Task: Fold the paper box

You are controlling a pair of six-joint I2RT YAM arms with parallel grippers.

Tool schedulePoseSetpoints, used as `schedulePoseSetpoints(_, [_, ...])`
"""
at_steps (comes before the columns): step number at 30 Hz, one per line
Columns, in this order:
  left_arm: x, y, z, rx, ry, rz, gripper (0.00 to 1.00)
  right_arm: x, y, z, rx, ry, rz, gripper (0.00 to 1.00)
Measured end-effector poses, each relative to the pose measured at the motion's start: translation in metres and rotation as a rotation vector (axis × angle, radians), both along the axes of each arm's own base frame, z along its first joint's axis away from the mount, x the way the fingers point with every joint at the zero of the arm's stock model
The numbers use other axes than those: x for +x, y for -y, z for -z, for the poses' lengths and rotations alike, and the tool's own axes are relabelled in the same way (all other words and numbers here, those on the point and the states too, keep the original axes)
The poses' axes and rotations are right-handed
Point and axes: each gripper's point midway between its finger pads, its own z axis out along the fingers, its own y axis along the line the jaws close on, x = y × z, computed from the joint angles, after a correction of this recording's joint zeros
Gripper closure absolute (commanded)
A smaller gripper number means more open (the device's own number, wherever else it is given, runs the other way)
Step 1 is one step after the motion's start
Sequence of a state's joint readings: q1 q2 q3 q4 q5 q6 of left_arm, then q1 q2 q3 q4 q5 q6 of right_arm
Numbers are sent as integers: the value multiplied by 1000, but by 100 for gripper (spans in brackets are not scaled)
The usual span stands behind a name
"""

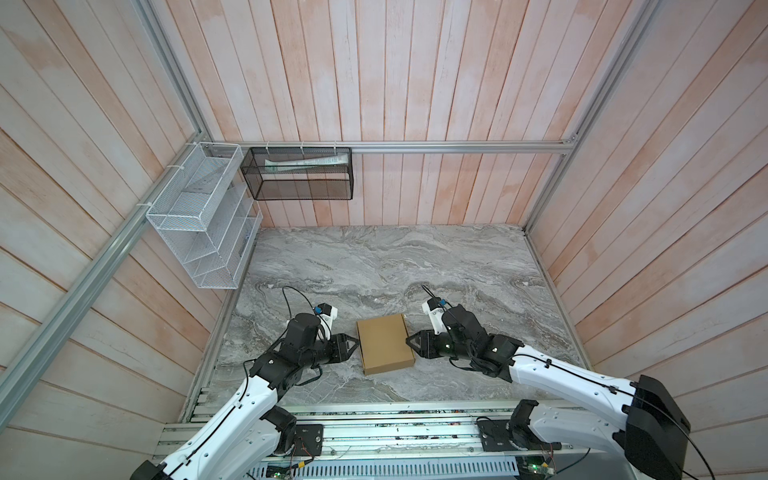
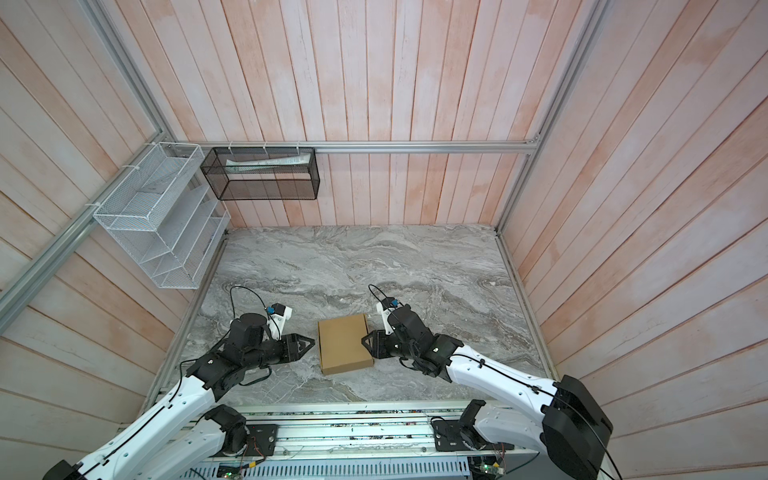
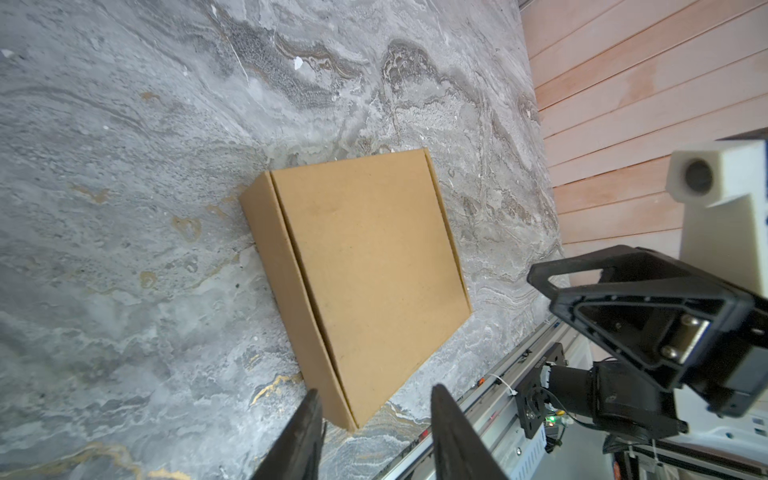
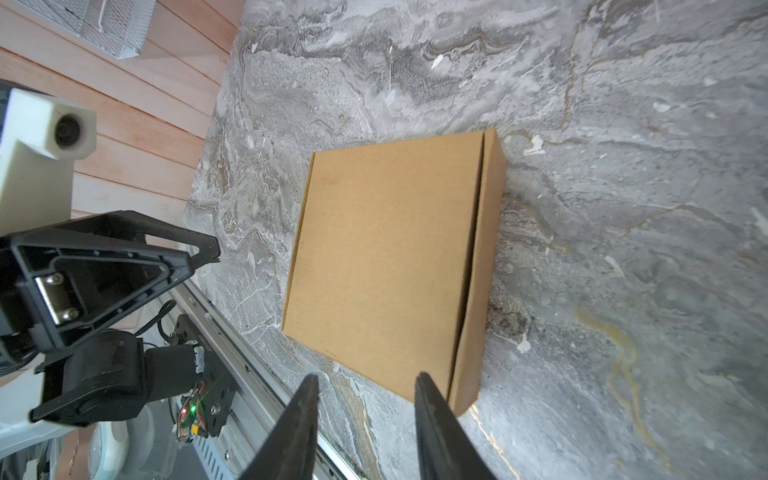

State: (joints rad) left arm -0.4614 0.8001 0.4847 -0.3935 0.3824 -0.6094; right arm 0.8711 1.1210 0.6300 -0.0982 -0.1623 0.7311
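The paper box is a plain brown cardboard mailer, closed and lying flat on the marble table near its front edge. My left gripper hovers just off its left side, and my right gripper just off its right side. In the left wrist view the box lies ahead of my left gripper, which is open and holds nothing. In the right wrist view the box lies ahead of my right gripper, which is also open and holds nothing. Neither gripper touches the cardboard.
A white wire rack hangs on the left wall and a black mesh basket with papers hangs on the back wall. An aluminium rail carrying the arm bases runs along the table's front edge. Wooden walls enclose the marble table.
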Motion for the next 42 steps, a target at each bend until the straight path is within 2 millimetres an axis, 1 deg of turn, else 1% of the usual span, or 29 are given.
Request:
schedulePoseSetpoints(2, [2,-4,-3,14,11,-23,46,3,5,-8,11,34,27,58])
schedulePoseSetpoints(5, [8,-9,-13,30,43,-52,40,9,13,-26,41,100,74,56])
schedulePoseSetpoints(7, [13,-12,-22,37,71,-67,33,14,19,-38,63,142,107,50])
schedulePoseSetpoints(8, [15,-15,-27,44,85,-77,31,16,22,-42,69,158,125,46])
schedulePoseSetpoints(11, [22,-21,-38,73,122,-100,25,24,34,-46,69,191,176,33])
schedulePoseSetpoints(12, [24,-24,-42,86,134,-110,19,26,37,-46,62,199,193,26])
schedulePoseSetpoints(13, [26,-26,-44,97,145,-115,8,28,41,-45,56,206,208,21])
schedulePoseSetpoints(14, [28,-29,-47,112,158,-127,0,31,45,-45,48,216,222,14])
schedulePoseSetpoints(15, [30,-33,-50,123,167,-138,0,33,48,-45,39,227,234,10])
schedulePoseSetpoints(16, [32,-36,-53,134,176,-149,0,35,51,-46,32,235,246,8])
schedulePoseSetpoints(21, [45,-55,-65,195,224,-212,0,44,65,-51,-4,297,290,2])
schedulePoseSetpoints(25, [52,-69,-65,251,248,-255,0,51,77,-56,-37,350,330,2])
schedulePoseSetpoints(29, [57,-85,-67,310,279,-305,0,58,95,-60,-75,403,382,2])
schedulePoseSetpoints(35, [65,-110,-82,389,360,-407,0,65,120,-62,-146,477,457,2])
schedulePoseSetpoints(39, [72,-127,-88,438,399,-499,0,67,137,-58,-199,531,511,2])
schedulePoseSetpoints(42, [73,-139,-84,475,417,-552,0,69,152,-52,-244,571,552,2])
